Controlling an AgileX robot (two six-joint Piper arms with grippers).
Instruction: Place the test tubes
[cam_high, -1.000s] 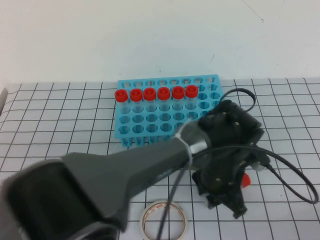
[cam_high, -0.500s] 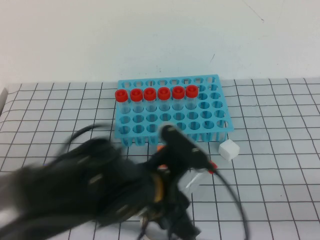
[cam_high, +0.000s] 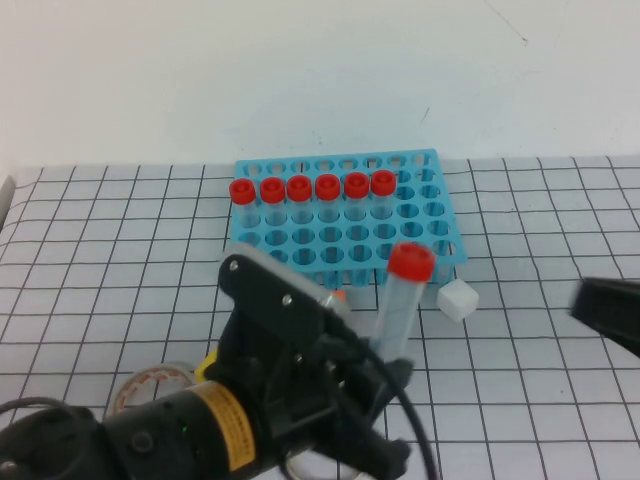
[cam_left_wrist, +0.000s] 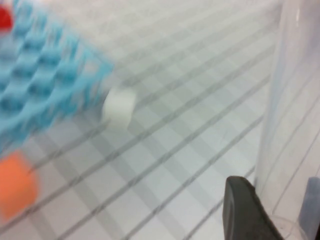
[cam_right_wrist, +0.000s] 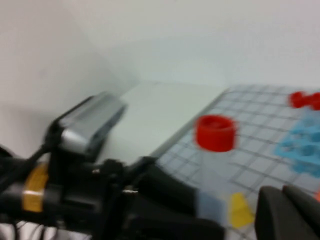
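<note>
The left end effector (cam_high: 378, 372), low over the near part of the white gridded counter (cam_high: 100, 250), is clamped on the lower end of a clear plastic test tube with a red screw cap (cam_high: 397, 310). The tube's long axis stands close to vertical, capped end uppermost and leaning slightly toward the counter's right edge. In the left wrist view one dark finger (cam_left_wrist: 245, 210) presses against the tube wall. The tube is held above the counter's middle, just in front of the near side of the blue plastic rack (cam_high: 300, 240), which sits toward the far edge. Six red-capped tubes (cam_high: 314, 188) stand upright in one row of the rack. A small white cube (cam_high: 457, 298) lies just beside the rack's near right corner. The right end effector (cam_high: 602, 305), fingers together, hangs at the counter's right edge.

Half a second earlier the held tube lay at a shallow angle close to the counter; it now stands raised and upright. The right end effector was then out of the high view.
</note>
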